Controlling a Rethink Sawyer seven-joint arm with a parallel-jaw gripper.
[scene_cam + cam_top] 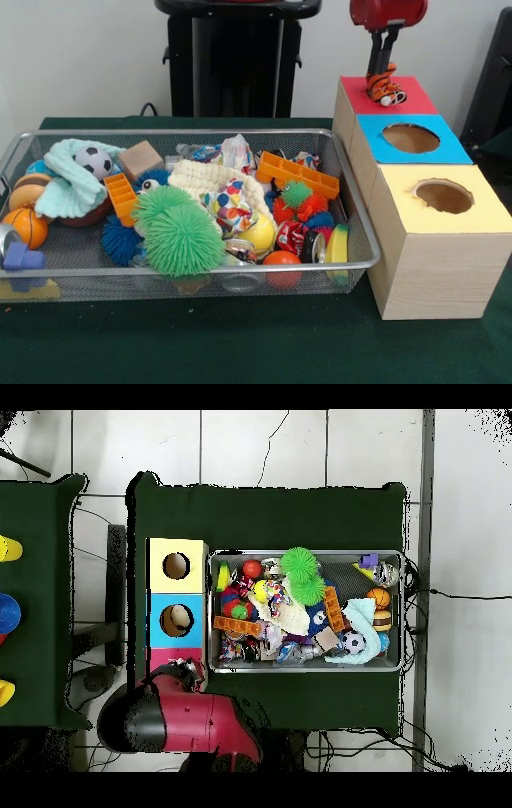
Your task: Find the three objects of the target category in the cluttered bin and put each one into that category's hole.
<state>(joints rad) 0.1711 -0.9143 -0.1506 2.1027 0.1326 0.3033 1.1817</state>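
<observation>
Gripper (384, 76) over the red-topped box (400, 94), jaws clamped on a small orange striped plush toy (383, 88), apparently poised for release into that box's hole. Beside the box row, the bin (356, 216) on the tabletop (240, 344) holds mixed clutter: spiky green balls (180, 232), orange bricks (298, 174), sports balls.

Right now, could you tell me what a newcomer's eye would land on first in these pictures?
Probably the big green spiky ball at the front of the wire mesh bin, heaped with bright toys. Next, the gripper over the red-topped box, shut on a small orange striped toy. Beside it stand the blue-topped box and yellow-topped box, each with a round hole.
</observation>
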